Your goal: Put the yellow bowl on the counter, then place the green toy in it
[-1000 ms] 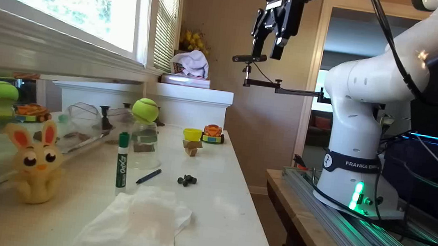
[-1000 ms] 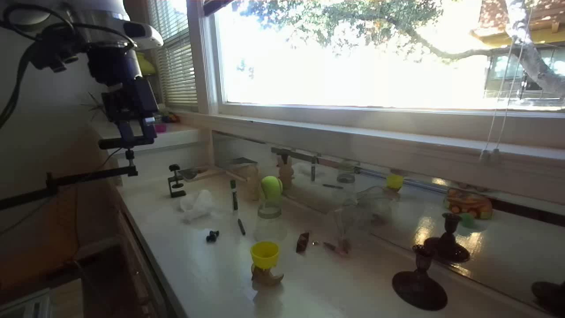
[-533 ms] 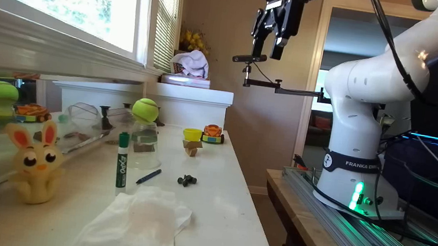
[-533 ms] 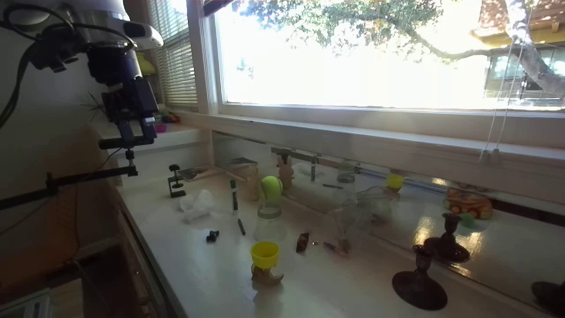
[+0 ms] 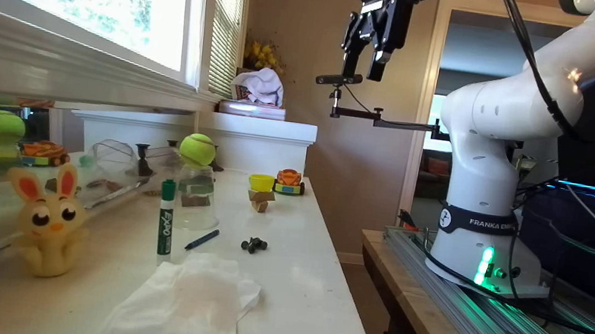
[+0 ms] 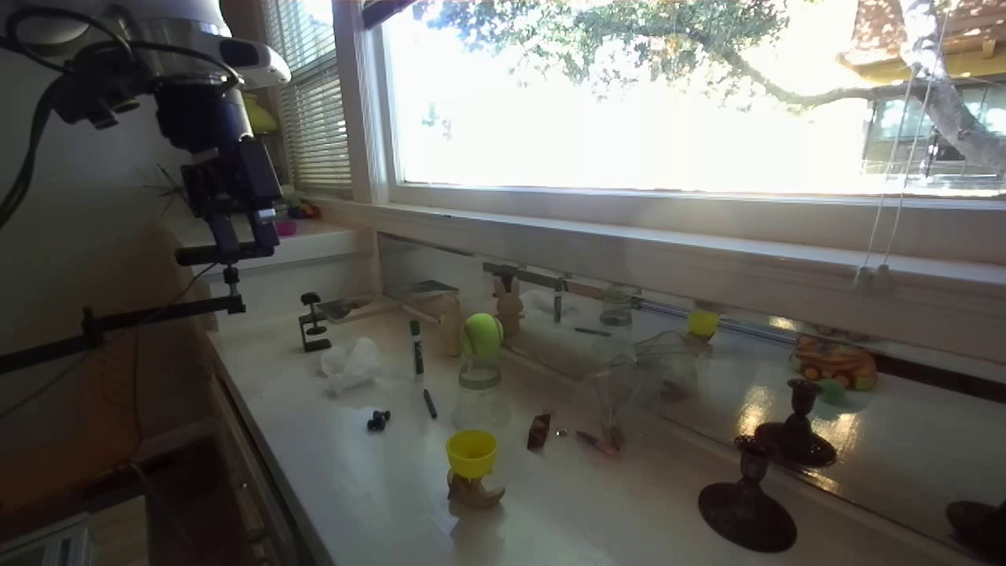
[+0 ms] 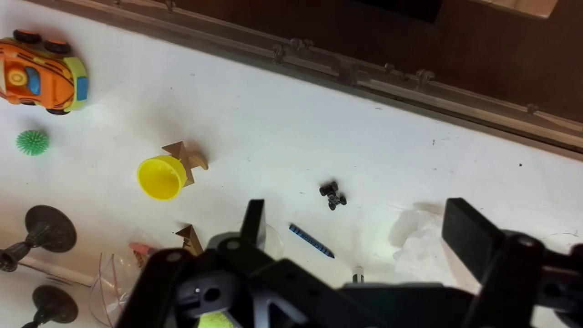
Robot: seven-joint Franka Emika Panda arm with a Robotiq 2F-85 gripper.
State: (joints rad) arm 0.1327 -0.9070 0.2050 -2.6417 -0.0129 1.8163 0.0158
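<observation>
The yellow bowl (image 5: 261,182) (image 6: 471,454) (image 7: 161,178) rests on top of a small brown angular block (image 5: 260,202) (image 6: 474,494) (image 7: 184,159). The block stands on the white counter (image 5: 309,308) (image 6: 354,487) (image 7: 291,118). A spiky green ball, the green toy (image 7: 33,142), lies on the counter in the wrist view, between the orange car and the candle holders. In both exterior views only its green reflection shows in the mirror. My gripper (image 5: 362,76) (image 6: 245,242) (image 7: 355,205) is open and empty, high above the counter and apart from the bowl and toy.
An orange toy car (image 5: 289,182) (image 7: 43,75) stands near the bowl. A tennis ball (image 5: 198,150) (image 6: 482,336) sits on a clear jar. Dark candle holders (image 6: 747,503) (image 7: 50,230), a green marker (image 5: 166,219), a blue crayon (image 7: 312,240), a tiny black car (image 7: 332,195) and crumpled tissue (image 5: 192,306) are around.
</observation>
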